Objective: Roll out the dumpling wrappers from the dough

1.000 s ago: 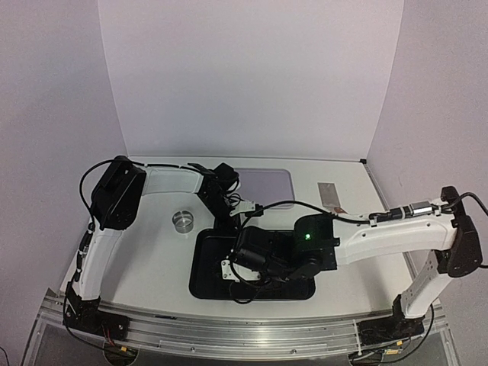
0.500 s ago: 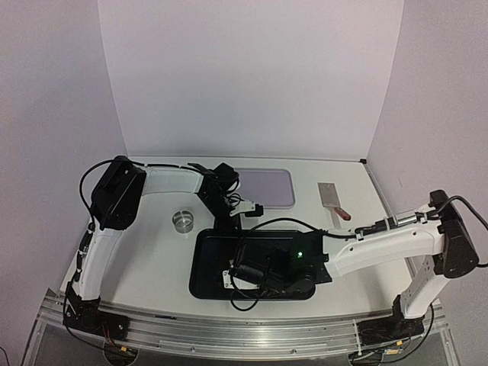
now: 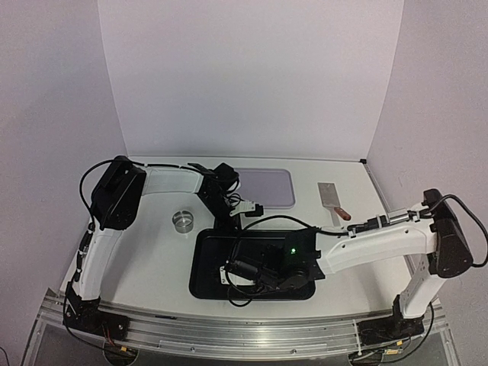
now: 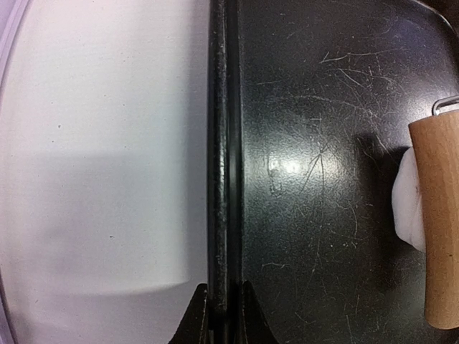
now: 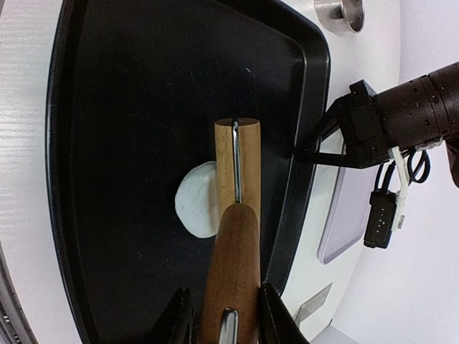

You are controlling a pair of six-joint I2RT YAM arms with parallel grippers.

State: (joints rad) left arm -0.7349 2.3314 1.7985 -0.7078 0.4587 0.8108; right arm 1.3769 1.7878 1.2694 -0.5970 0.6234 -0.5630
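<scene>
Now: right gripper (image 5: 226, 319), clenched on the rolling pin (image 5: 237, 179) handle, has lowered the roller to the edge of the white dough (image 5: 195, 209) mid-tray, flattening merely begun; left gripper (image 4: 219, 319) pinches the far rim.

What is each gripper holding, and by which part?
The right gripper grips the rolling pin by its wooden handle; the left gripper pinches the black tray by its rim.

Tray (image 4: 308, 215): black, glossy, finely scratched. Roller (image 5: 224, 172) on it: smooth pale wood, metal wire bracket. Dough (image 5: 192, 208) on tray: white, matt.
</scene>
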